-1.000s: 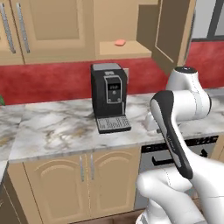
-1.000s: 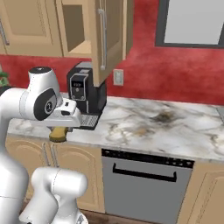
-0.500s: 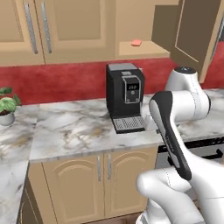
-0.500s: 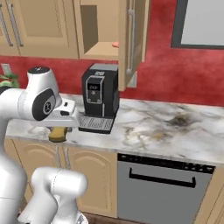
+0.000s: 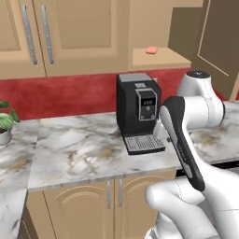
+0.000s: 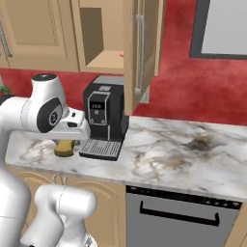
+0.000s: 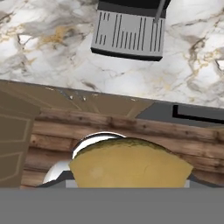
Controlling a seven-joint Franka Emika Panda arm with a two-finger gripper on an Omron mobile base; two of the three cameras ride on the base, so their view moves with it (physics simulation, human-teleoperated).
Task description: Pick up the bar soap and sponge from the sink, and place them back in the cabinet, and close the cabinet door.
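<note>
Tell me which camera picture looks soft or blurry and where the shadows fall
Left base view: soft and slightly blurred, open cabinet interior dim. Right base view: sharper, coffee machine throws a faint shadow on the counter. Hand view: the sponge looms close with soft edges.

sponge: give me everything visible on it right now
The sponge is a chunky yellow-brown block with a darker olive top edge, porous-looking and matte. In the hand view it sits right at the gripper, apparently held, over the floor in front of the counter's front edge. In the right base view it hangs under the white wrist, left of the black coffee machine.
</note>
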